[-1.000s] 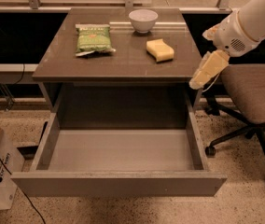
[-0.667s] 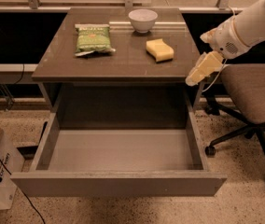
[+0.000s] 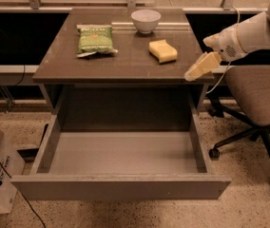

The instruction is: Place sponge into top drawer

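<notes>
The top drawer (image 3: 125,156) stands open to receive the sponge (image 3: 163,51), which lies loose on the surface (image 3: 125,63). The pincer (image 3: 190,75) hovers beside the surface's edge; it is open.

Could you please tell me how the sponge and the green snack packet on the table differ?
The sponge is a thick pale-yellow block; the green snack packet is a flat printed bag. The sponge is smaller than the packet. The sponge lies right of centre, nearer the tool, which hovers by the table's right edge; the packet lies on the left. Both rest on the table, outside the open top drawer.
</notes>
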Controlling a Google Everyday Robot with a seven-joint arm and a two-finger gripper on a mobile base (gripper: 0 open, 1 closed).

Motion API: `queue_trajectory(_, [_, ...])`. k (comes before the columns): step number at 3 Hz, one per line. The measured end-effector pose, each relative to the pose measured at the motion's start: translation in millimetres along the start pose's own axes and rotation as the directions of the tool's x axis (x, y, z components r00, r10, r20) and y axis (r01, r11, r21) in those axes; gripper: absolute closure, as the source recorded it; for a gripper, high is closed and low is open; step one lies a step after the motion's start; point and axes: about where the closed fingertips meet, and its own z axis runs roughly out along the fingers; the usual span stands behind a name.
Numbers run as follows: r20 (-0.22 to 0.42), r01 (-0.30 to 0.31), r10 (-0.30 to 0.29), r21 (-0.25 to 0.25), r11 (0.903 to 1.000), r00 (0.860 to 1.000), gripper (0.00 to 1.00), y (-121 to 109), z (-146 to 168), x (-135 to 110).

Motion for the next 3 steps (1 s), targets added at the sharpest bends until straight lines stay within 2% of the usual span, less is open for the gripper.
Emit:
queue_trajectory(1, [0.031,-0.007,0.006,0.027,0.9996,1.000,0.00,-6.6,21.5,-10.3])
queue_trajectory(3, [0.054,0.026,-0.030,0.082,0.9963,0.998,0.00,-28.7,62.0,-41.3])
